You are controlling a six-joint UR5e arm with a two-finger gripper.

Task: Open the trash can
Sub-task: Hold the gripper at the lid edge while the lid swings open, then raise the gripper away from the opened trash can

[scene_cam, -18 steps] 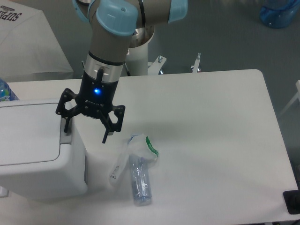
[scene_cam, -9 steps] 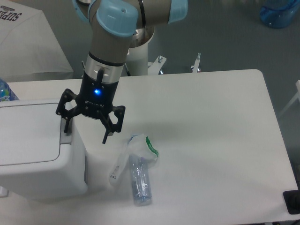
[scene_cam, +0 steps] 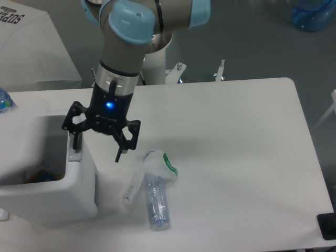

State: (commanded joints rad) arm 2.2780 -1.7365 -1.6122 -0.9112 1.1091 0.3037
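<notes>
The white trash can [scene_cam: 50, 199] stands at the table's left front corner. Its top is open and I see the dark inside with some coloured bits [scene_cam: 38, 176] at the bottom. The white lid [scene_cam: 23, 113] stands raised and blurred at the can's left side. My gripper [scene_cam: 96, 152] hangs over the can's right rim with its jaws spread wide and holds nothing. Its left finger [scene_cam: 74, 142] is down at the grey tab [scene_cam: 75, 155] on the rim; I cannot tell if it touches. The right finger [scene_cam: 121, 149] hangs beside the can.
A small clear plastic bottle [scene_cam: 156, 202] lies on the table right of the can, next to a crumpled wrapper [scene_cam: 160, 164] with green print. A blue-capped bottle [scene_cam: 4, 102] stands behind the can. A black object [scene_cam: 327, 227] sits at the table's front right corner.
The flat lid that covered the trash can has swung up, and the inside of the can now shows. The gripper has barely moved.
</notes>
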